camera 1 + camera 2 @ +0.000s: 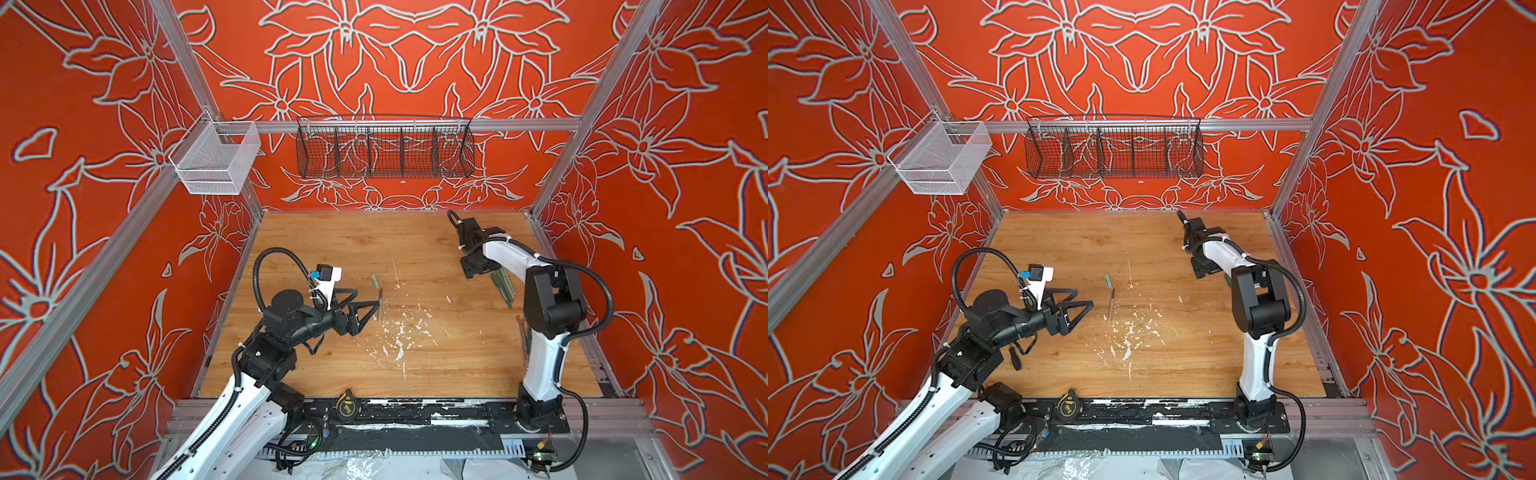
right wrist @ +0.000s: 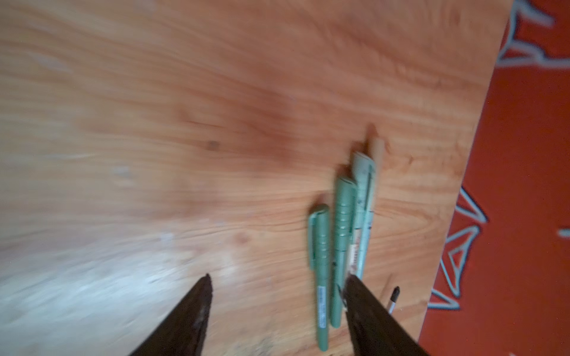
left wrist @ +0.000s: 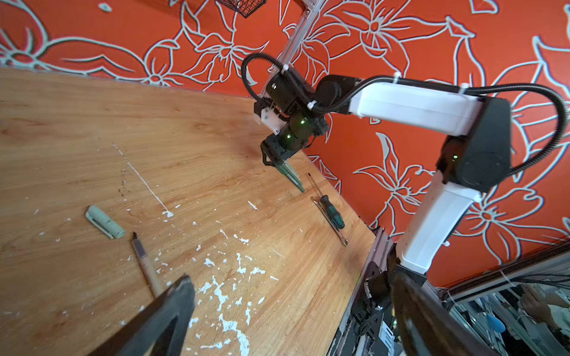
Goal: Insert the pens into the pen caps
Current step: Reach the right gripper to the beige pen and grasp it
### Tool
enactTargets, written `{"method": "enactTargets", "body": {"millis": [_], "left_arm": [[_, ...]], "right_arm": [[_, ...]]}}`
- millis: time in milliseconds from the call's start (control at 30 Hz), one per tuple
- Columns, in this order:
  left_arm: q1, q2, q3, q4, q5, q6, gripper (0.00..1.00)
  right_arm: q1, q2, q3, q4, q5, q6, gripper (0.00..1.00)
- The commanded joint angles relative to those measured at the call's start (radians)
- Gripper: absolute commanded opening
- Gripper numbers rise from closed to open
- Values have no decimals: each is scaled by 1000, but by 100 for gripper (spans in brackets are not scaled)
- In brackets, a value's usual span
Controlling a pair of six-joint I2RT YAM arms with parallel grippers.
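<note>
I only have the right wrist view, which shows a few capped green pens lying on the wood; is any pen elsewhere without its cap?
Observer: Yes, one uncapped pen lies flat near the middle, with its dark tip bare.
Operator: Thank you. Is a loose cap anywhere near it?
Observer: A pale green cap lies just past that tip, close to it but not touching.
Operator: And what is the other arm doing?
Observer: The left gripper is beside that pen, with its jaws wide open and empty.
</note>
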Motion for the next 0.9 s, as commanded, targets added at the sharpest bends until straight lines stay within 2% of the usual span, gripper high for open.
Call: {"method": "enactTargets", "body": {"millis": [0, 133, 233, 400, 533, 867], "left_arm": [[1, -5, 13, -74, -55, 4, 97], [1, -3, 46, -209, -161, 7, 97], [1, -15, 68, -297, -251, 7, 97], [1, -54, 83, -406, -397, -3, 97], [1, -89, 70, -440, -484, -25, 97], [1, -116, 46, -434, -521, -47, 97]], "right_arm": [[107, -69, -27, -14, -106, 67, 73], [231, -105, -76, 67, -243, 162, 74], [321, -113, -108, 164, -369, 230, 80], [430, -67, -85, 212, -392, 321, 81], [478, -15, -72, 281, -444, 397, 78], [530, 140, 82, 249, -471, 459, 67]]}}
